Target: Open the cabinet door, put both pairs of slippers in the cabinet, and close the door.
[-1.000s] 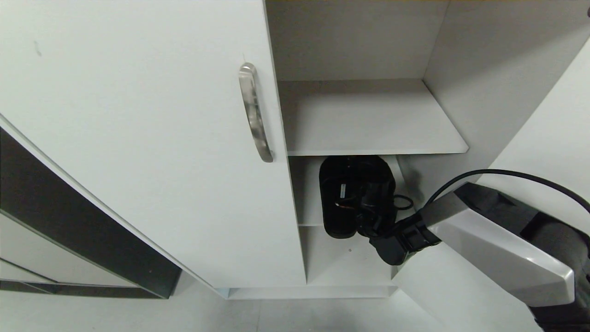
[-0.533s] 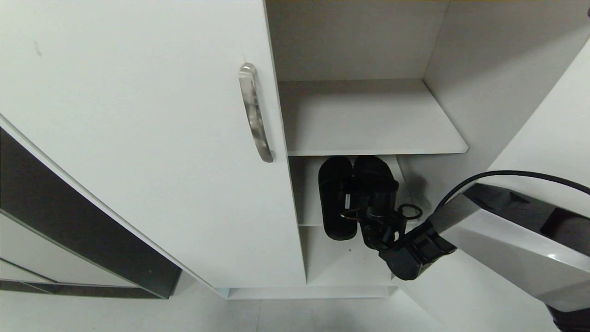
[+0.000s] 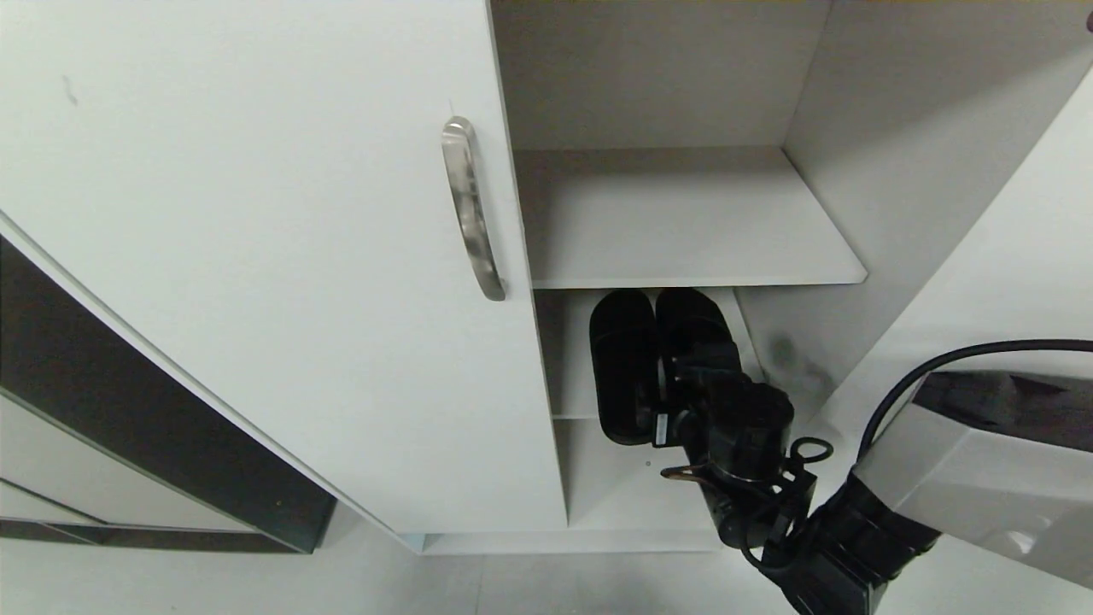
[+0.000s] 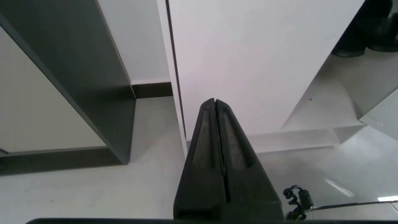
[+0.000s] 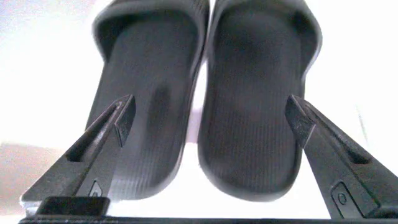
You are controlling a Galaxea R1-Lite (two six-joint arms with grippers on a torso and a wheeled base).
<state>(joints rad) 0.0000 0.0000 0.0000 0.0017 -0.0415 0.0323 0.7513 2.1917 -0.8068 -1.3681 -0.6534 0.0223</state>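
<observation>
A pair of black slippers (image 3: 645,363) lies side by side on the lower shelf of the open white cabinet (image 3: 683,213), toes inward. In the right wrist view the pair of black slippers (image 5: 205,99) lies just ahead of my open right gripper (image 5: 211,124), whose fingers stand wide apart and hold nothing. In the head view my right gripper (image 3: 713,401) hangs at the heels of the slippers, just outside the shelf's front. My left gripper (image 4: 216,118) is shut with nothing in it, held above the floor, back from the closed left door.
The closed left door carries a metal handle (image 3: 470,209). The open right door (image 3: 1016,282) stands at the right beside my right arm. An upper shelf (image 3: 675,213) is bare. A dark panel (image 3: 128,401) flanks the cabinet on the left.
My right gripper has let go of the slippers and drawn back out of the cabinet toward me. The slippers stay on the lower shelf.
</observation>
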